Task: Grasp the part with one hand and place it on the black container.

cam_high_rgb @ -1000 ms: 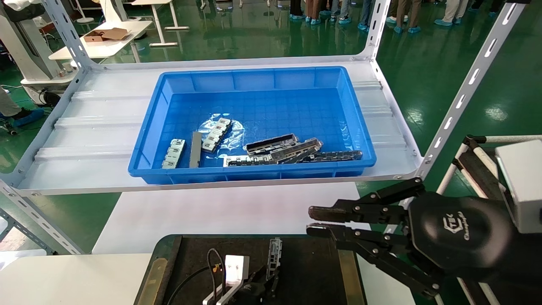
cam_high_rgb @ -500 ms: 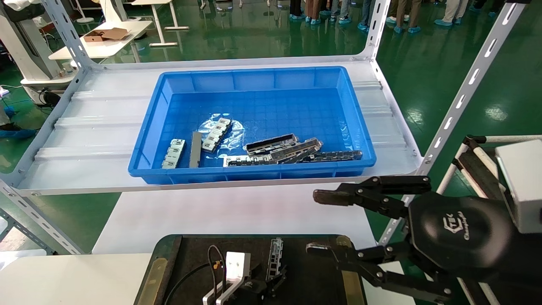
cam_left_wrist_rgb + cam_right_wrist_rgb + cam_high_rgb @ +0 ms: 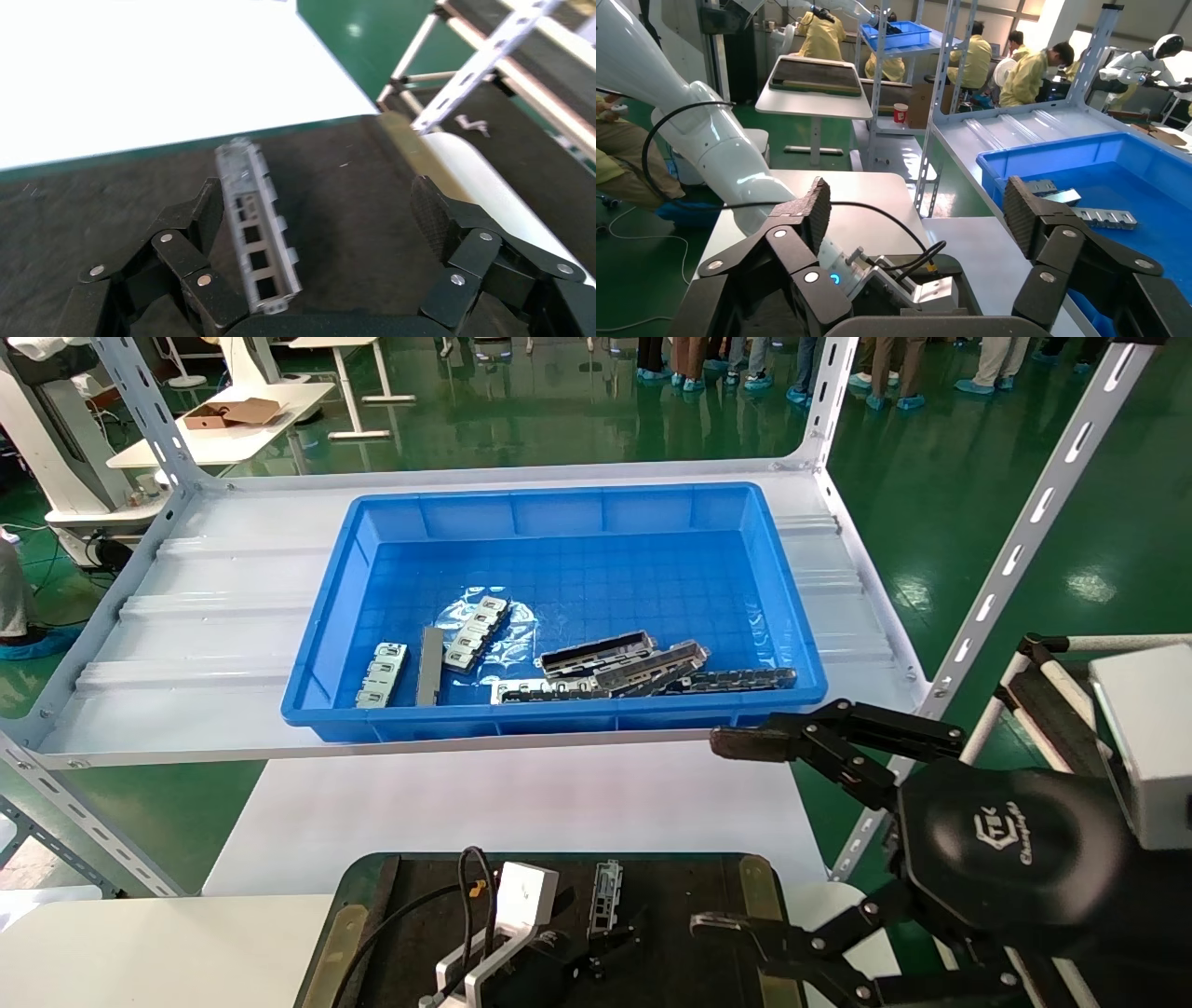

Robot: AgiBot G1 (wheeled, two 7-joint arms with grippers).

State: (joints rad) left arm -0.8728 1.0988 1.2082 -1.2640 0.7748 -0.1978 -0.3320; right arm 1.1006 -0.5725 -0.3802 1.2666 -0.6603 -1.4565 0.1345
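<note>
The part (image 3: 605, 894) is a narrow silvery slotted channel strip lying flat on the black container (image 3: 694, 887), a shallow dark tray with brass side strips at the near edge of the table. In the left wrist view the part (image 3: 253, 226) rests on the tray floor (image 3: 344, 182), close beside one finger and free of the other. My left gripper (image 3: 607, 947) (image 3: 320, 210) hovers just over it, open. My right gripper (image 3: 726, 834) (image 3: 917, 203) hangs at the tray's right side, jaws spread wide with nothing between them.
A deep blue bin (image 3: 559, 500) (image 3: 1081, 151) on the white shelf behind holds more channel strips (image 3: 643, 672), short segmented blocks (image 3: 382, 674) and a flat grey bar (image 3: 430, 665). A slanted shelf post (image 3: 1015, 551) stands by the right arm. A white tabletop (image 3: 512, 803) lies between shelf and tray.
My right gripper went from shut to wide open. My left wrist has risen over the tray, and the part has stayed in place.
</note>
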